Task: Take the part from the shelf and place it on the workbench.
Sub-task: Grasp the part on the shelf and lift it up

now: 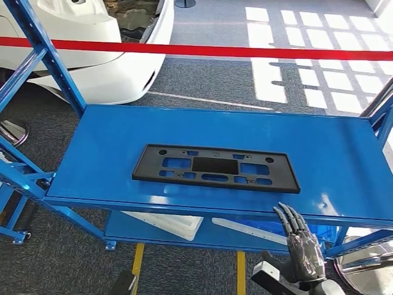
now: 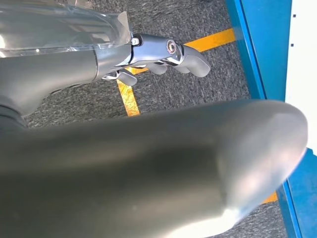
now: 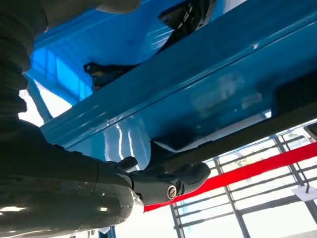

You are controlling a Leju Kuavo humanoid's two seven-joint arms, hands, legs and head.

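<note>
Reaching comes first, by my reading: the part (image 1: 216, 168), a flat black plastic frame with rectangular cutouts, lies untouched on the blue shelf (image 1: 116, 141), flat near the middle of the top deck and a little back from the deck's front edge.

To do this step well, the right hand (image 1: 302, 244) should rise above that front edge before moving inward, since it now sits just below and in front of the lip, near the part's right end. A thin, flat piece gives little to grab from above, so I would judge it best to slide fingers under the near long edge, or draw the part toward the front edge until it overhangs, then pinch it (both hands at the two ends would likely keep so long a piece from tipping).

As for the fingers (image 1: 288, 216) of the right hand, they are stretched forward and slightly apart, holding nothing; their tips lie at the shelf's front edge, and I cannot tell whether they touch it. In the right wrist view the shelf's front edge looms close beyond them.

The left hand (image 2: 164, 54) hangs low beside the shelf's frame, above the grey carpet (image 2: 186, 79) and a yellow floor line (image 2: 128, 98), its fingers loosely extended and empty.
</note>
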